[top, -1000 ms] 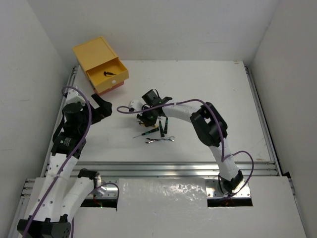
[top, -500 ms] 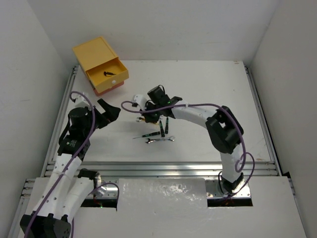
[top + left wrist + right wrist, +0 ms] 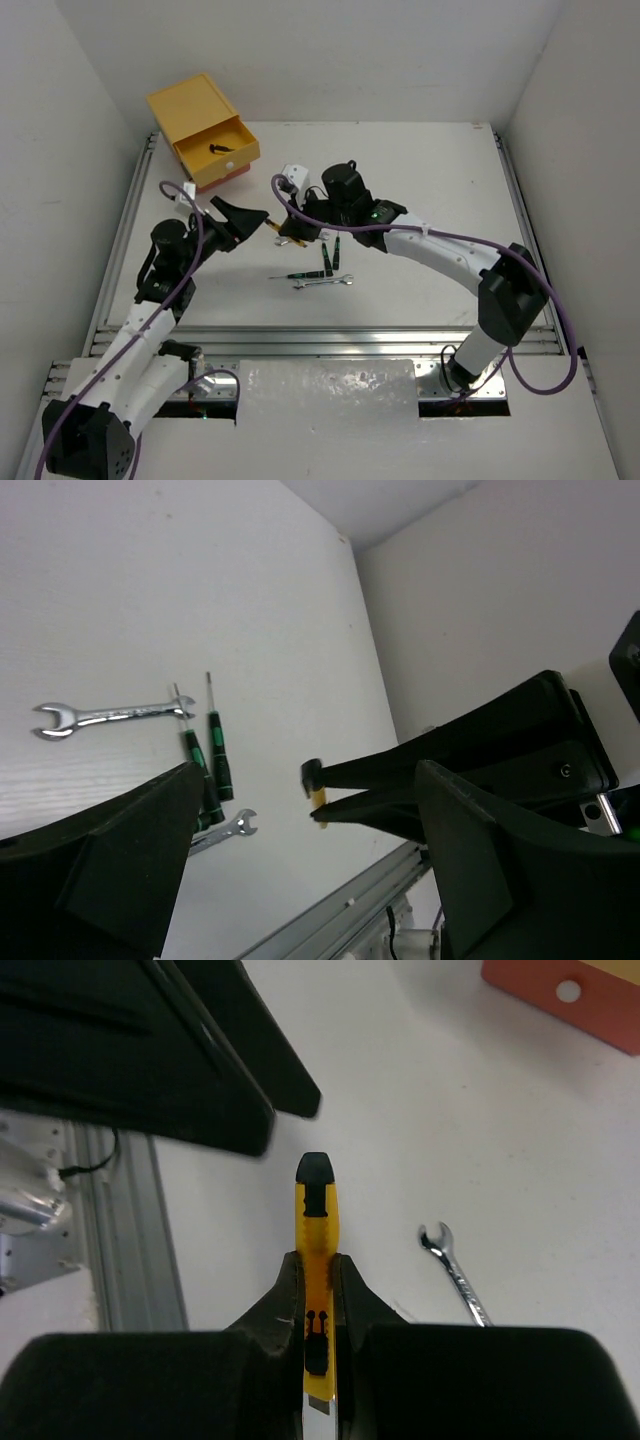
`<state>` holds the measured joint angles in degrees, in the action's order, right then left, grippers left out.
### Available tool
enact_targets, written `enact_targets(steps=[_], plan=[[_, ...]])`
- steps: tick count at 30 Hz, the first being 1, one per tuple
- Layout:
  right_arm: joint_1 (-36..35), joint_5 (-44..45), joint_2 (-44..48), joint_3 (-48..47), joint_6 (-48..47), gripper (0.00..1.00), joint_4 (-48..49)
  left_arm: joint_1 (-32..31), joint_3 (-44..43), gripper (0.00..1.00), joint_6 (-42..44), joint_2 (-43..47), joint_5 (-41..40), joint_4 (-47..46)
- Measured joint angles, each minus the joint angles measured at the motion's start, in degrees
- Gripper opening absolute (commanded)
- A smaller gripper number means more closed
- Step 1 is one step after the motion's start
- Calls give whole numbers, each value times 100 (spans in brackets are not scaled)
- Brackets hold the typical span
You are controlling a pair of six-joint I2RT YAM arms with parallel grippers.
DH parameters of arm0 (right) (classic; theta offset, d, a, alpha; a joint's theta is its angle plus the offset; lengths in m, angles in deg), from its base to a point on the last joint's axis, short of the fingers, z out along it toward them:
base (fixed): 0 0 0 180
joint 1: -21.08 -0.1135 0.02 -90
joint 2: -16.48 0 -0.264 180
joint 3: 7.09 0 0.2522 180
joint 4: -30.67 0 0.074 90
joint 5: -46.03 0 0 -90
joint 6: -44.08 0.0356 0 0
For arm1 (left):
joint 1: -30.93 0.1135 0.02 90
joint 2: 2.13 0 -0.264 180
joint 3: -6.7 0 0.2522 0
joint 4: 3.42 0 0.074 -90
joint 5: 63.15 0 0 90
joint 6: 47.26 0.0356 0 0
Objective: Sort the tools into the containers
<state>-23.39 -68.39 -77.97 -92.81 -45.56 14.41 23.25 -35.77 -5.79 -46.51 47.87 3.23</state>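
Observation:
My right gripper (image 3: pixel 289 229) is shut on the yellow utility knife (image 3: pixel 281 233) and holds it above the table; in the right wrist view the knife (image 3: pixel 315 1210) stands clamped between the fingers (image 3: pixel 285 1290), black end pointing away. My left gripper (image 3: pixel 247 215) is open and empty, just left of the knife; its wrist view shows the knife (image 3: pixel 317 798) between its spread fingers (image 3: pixel 130 860). On the table lie two silver wrenches (image 3: pixel 324 282), a thin screwdriver (image 3: pixel 290 272) and two green-black screwdrivers (image 3: pixel 330 256). The stacked drawers (image 3: pixel 190 105) stand at the back left, the yellow top one open with a dark tool (image 3: pixel 217 148) inside.
The left wrist view shows two wrenches (image 3: pixel 108 715) (image 3: pixel 226 831) and two green-black screwdrivers (image 3: pixel 214 752). The orange-red bottom drawer (image 3: pixel 560 995) shows in the right wrist view. White walls enclose the table; an aluminium rail (image 3: pixel 320 338) runs along the near edge.
My right gripper has lifted the knife off the tool pile and carried it left and back. My left gripper has swung right toward it, so the two now nearly meet.

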Motion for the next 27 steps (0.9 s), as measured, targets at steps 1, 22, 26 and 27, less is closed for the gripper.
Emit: enact_targets(steps=[1, 22, 26, 27], plan=[[-31, -17, 0, -2, 90, 0, 44, -118, -20, 83, -28, -79, 7, -105], [-247, 195, 210, -9, 686, 52, 393, -699, -662, 0, -118, -988, -358, -223], [-267, 514, 568, 107, 802, 99, 328, -643, -1853, 0, -83, -1416, -1110, 715], [-267, 656, 634, 87, 813, 99, 278, -570, -2151, 0, -105, -1512, -1327, 905]])
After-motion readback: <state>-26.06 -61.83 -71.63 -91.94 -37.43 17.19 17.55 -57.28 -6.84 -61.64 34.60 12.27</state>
